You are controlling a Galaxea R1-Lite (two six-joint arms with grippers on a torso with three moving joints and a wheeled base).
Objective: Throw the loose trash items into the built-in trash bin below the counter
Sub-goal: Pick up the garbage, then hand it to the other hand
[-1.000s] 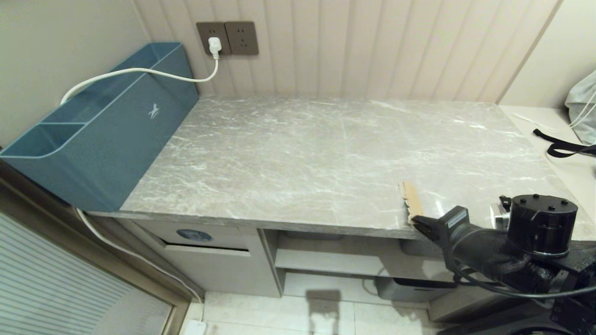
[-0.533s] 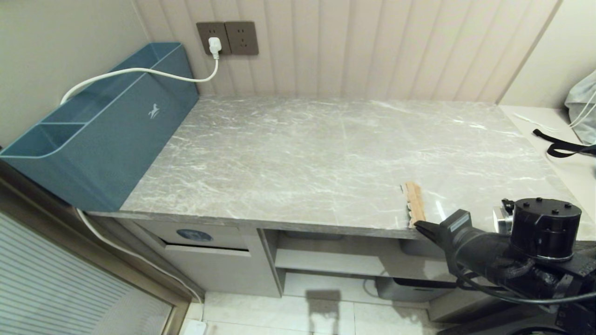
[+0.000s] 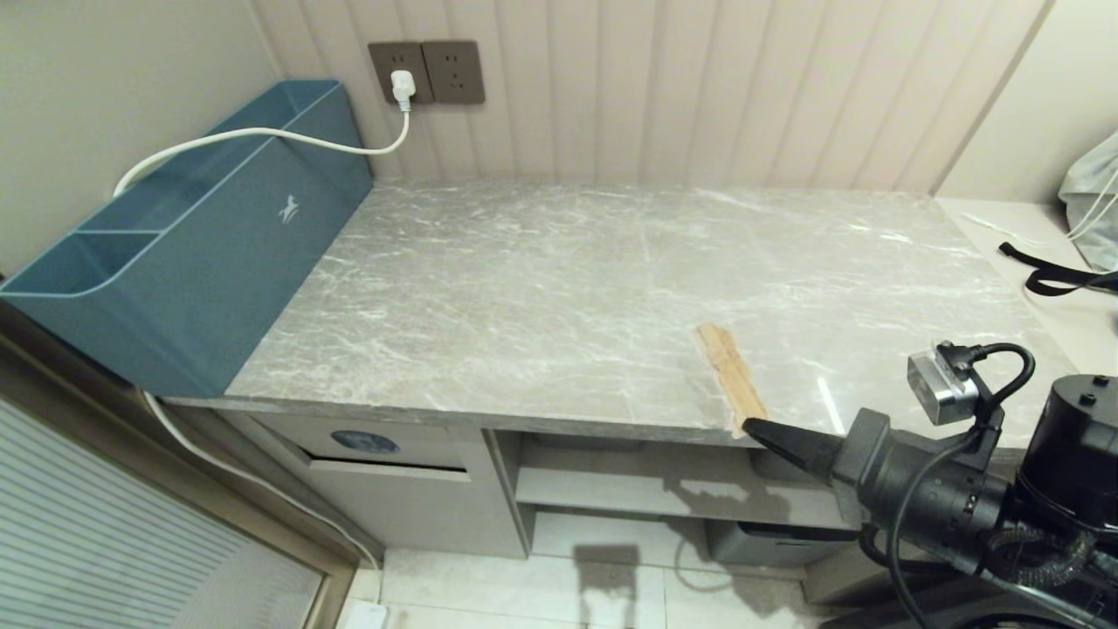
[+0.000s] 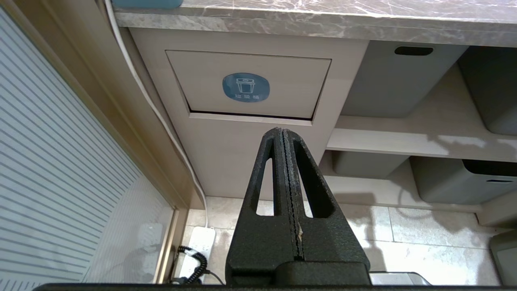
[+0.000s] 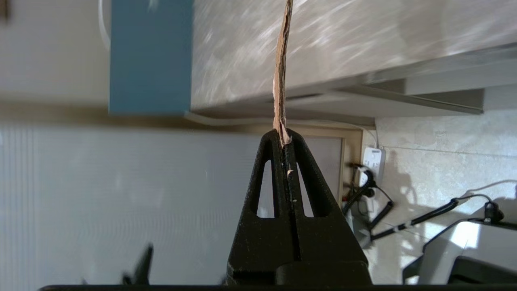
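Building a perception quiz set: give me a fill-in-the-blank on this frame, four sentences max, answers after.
1. The right gripper is shut on a strip of ____.
2. The round sticker on the trash bin flap is ____ in colour.
3. The left gripper holds ____.
4. The white cable runs from the wall socket over the ____ box.

Missing words: cardboard; blue; nothing; blue-teal
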